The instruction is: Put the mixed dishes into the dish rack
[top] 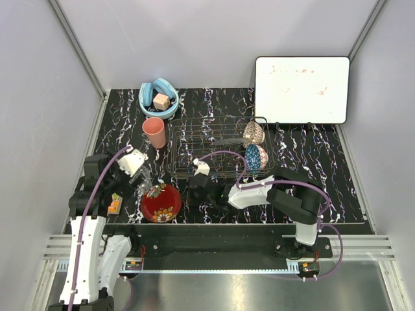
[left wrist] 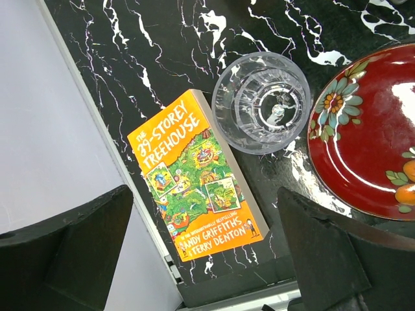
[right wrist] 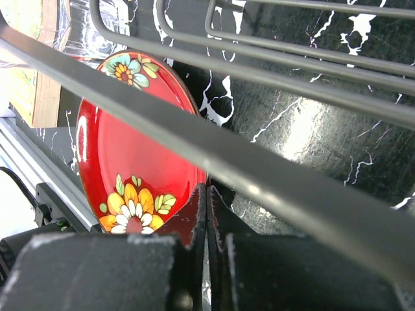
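Note:
The red floral bowl sits on the table in front of the dish rack; it also shows in the right wrist view and the left wrist view. My right gripper is shut, its fingertips pinched at the bowl's right rim. The clear glass tumbler stands upright left of the bowl. My left gripper is open and empty above it. The blue patterned bowl and the pale speckled bowl stand in the rack's right end. The salmon-pink cup stands left of the rack. No clear glass bowl shows.
An orange book lies at the table's left edge beside the tumbler. Light-blue headphones with a wooden block lie at the back left. A whiteboard leans at the back right. A rack wire crosses close over my right gripper.

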Robot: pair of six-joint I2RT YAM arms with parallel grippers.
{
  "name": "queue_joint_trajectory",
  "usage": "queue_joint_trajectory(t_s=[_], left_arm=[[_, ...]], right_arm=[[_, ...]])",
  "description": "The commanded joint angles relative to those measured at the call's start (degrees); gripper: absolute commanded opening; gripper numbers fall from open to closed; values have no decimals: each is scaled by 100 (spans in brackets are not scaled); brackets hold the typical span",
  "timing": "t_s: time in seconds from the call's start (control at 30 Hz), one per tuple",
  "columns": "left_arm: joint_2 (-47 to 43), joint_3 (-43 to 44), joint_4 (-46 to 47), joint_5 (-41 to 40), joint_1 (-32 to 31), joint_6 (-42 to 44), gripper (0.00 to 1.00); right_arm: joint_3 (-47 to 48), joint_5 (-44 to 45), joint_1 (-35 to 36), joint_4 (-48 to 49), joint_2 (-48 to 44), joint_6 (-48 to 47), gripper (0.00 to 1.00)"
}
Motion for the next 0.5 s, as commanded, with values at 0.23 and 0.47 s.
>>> queue_joint_trajectory(t_s=[0.23,0.47], left_arm=[[44,247,58,-10,-18,152,99],[-368,-674,-110,-658,-18,1487,99]], right_arm=[[-493,345,60,-757,-678,152,0],[-723,618,78,-1267,-1260,-5,0]])
